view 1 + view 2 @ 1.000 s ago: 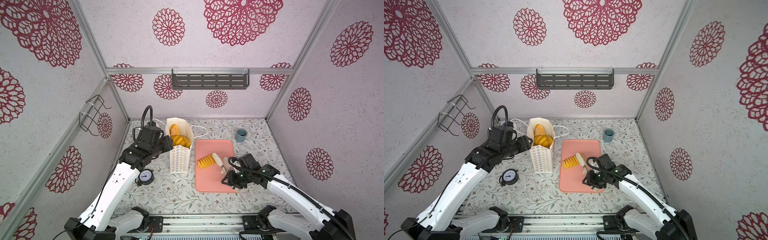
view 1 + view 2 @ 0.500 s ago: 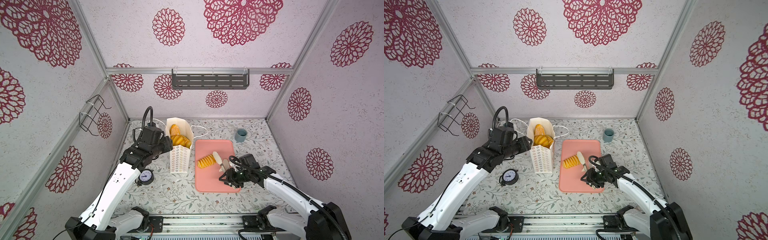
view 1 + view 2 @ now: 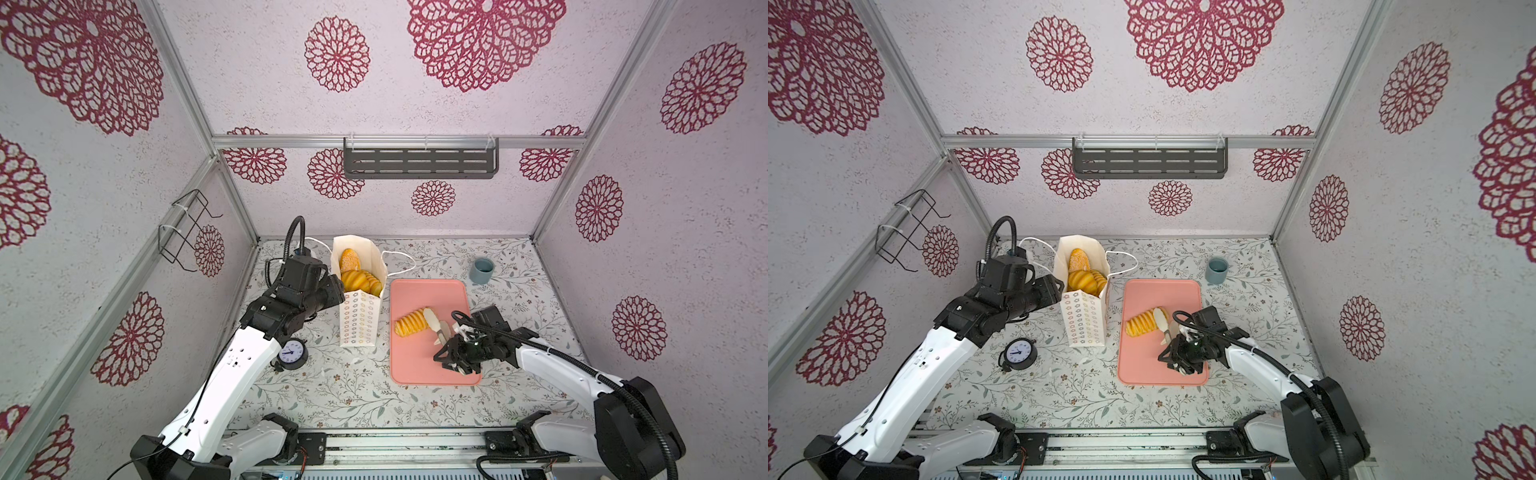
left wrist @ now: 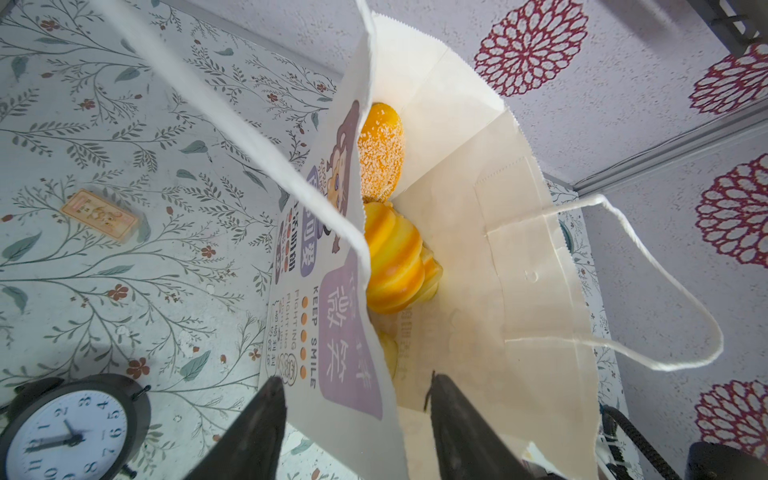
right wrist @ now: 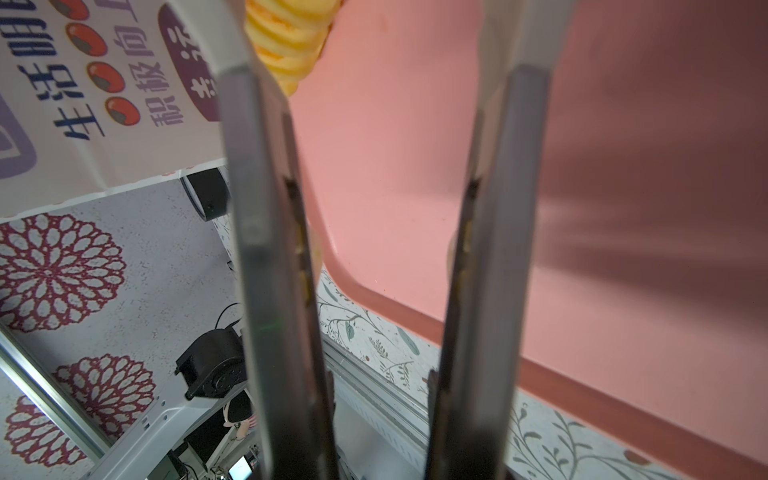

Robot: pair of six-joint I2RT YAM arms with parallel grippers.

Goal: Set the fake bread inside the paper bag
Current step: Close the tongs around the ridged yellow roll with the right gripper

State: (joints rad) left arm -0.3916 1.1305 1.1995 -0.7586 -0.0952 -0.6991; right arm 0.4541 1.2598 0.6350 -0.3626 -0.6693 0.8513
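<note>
Bread first: one ridged golden toy roll [image 3: 409,325] lies on the flat pink plastic tray [image 3: 419,368]. I see other glossy golden breads [image 3: 359,279] inside the tall white paper bag [image 3: 360,322], which stands upright just beside the tray. My right gripper [image 3: 453,349] is clamped on grey metal tongs with cream tips [image 5: 249,216], which are parted, with one tip at the roll. My left gripper [image 4: 357,384] is spread astride the bag's printed wall.

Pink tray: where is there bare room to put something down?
On the pink tray, the far half toward the grey cup and the near-left corner are bare. The middle is crowded by the spiral roll and tongs.
</note>
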